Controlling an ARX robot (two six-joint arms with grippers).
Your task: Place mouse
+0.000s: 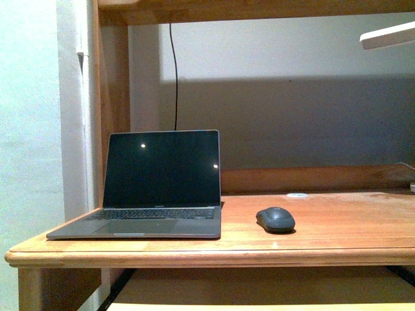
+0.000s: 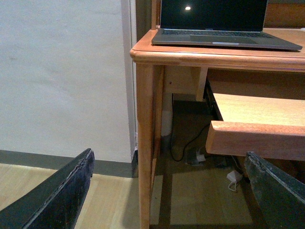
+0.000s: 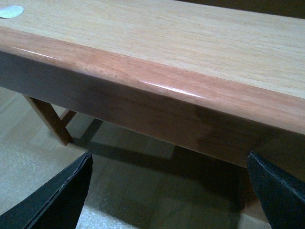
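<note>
Dark grey mouse (image 1: pixel 275 219) sits on the wooden desk (image 1: pixel 337 243), right of the open laptop (image 1: pixel 159 188) and apart from it — small white disc (image 1: pixel 297 195) behind. Both grippers hang below desk level, left gripper (image 2: pixel 167 191) and right gripper (image 3: pixel 169 193) with jaws spread wide, holding nothing. Possibly a lamp (image 1: pixel 388 35) upper right.

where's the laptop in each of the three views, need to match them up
Front view: the laptop stands open with a dark screen at the left end of the desk, left of the mouse.
Left wrist view: laptop at the top, on the desk corner, screen cut off by the picture's edge.
Right wrist view: not in it.
Shared landmark: the desk's rounded front edge.
</note>
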